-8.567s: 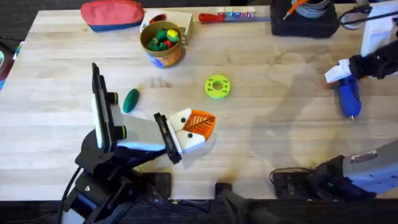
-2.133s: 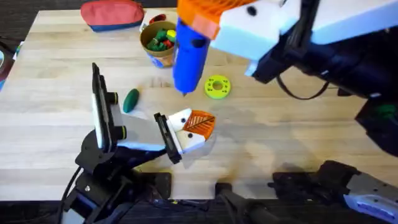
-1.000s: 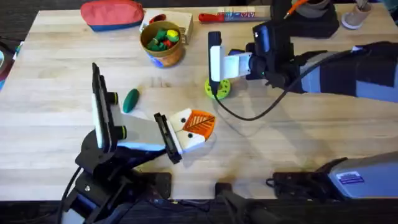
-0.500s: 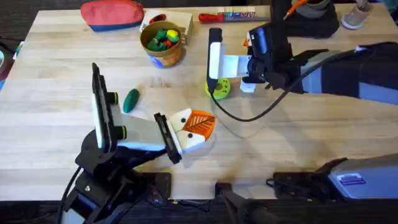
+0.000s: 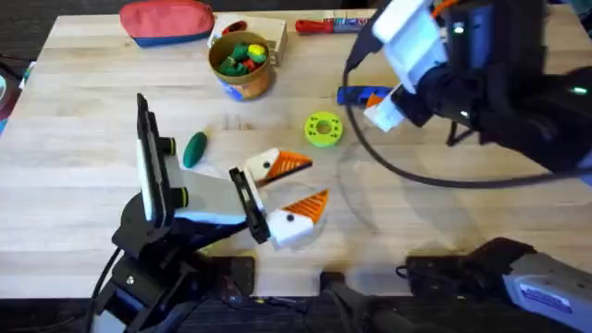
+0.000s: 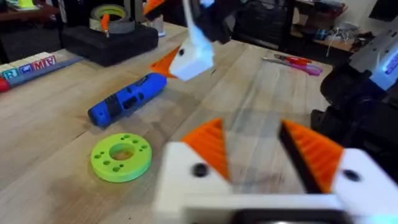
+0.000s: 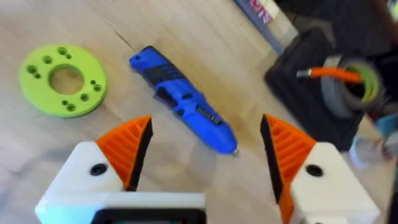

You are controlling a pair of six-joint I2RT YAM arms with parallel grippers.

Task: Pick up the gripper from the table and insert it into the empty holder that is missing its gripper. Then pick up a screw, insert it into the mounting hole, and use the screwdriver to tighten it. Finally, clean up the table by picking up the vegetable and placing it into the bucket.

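Right gripper [image 7: 202,158]: fingers spread, empty.
Screwdriver [image 7: 183,102]: newly released, lying just beyond those fingers, beside the green ring [image 7: 62,81].
Left gripper [image 5: 289,196]: now parted, empty.
Meaning: tightening seems finished; vegetable [image 5: 194,148] remains.

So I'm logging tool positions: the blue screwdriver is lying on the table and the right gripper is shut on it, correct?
Not quite. The blue screwdriver does lie on the table, but the right gripper is open and holds nothing, its fingers spread above the tool, as the right wrist view shows.
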